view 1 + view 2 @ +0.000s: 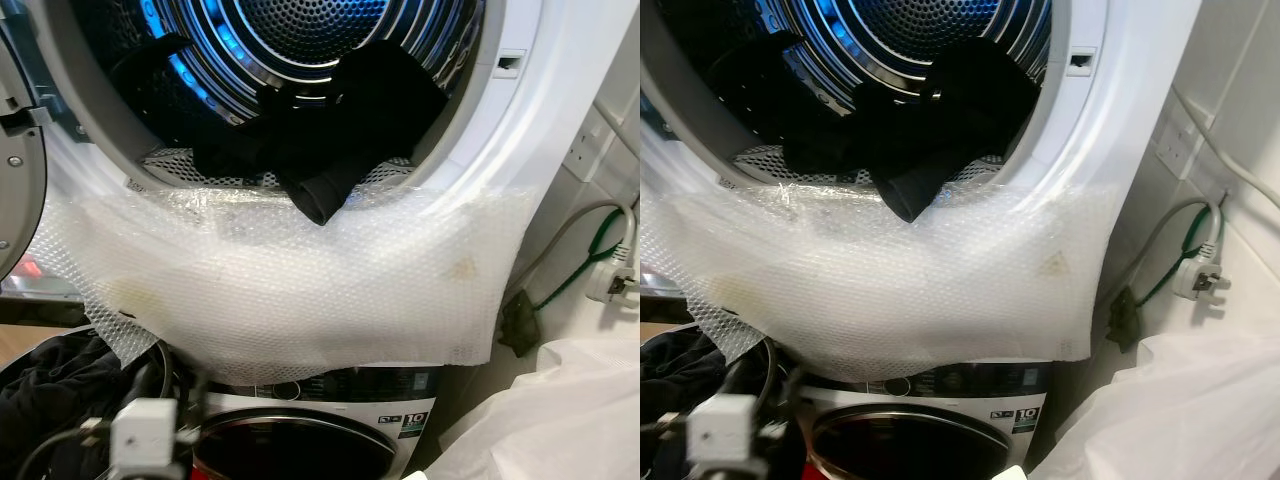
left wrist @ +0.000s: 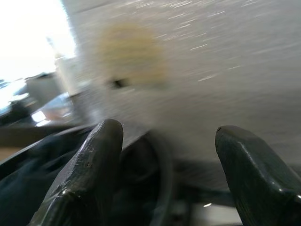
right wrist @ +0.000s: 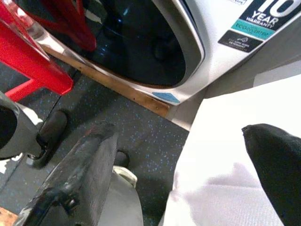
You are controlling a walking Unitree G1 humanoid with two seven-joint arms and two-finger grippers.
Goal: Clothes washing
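The upper machine's drum (image 1: 300,30) stands open and lit blue. A heap of black clothes (image 1: 340,110) lies inside, and one black piece (image 1: 322,195) hangs out over the rim. More dark clothes (image 1: 50,385) are piled at the lower left, beside my left arm's white wrist box (image 1: 145,430). In the left wrist view my left gripper (image 2: 164,179) is open, its fingers (image 2: 89,174) over dark cloth, and the picture is blurred. My right gripper (image 3: 188,174) hangs open and empty low by the floor.
Bubble wrap (image 1: 320,290) is draped over the front below the opening. The lower machine's door (image 1: 300,445) is shut. The upper door (image 1: 20,130) stands open at left. A white bag (image 1: 560,410) and a plug on a grey cable (image 1: 615,283) are at right. A red frame (image 3: 28,56) stands on the floor.
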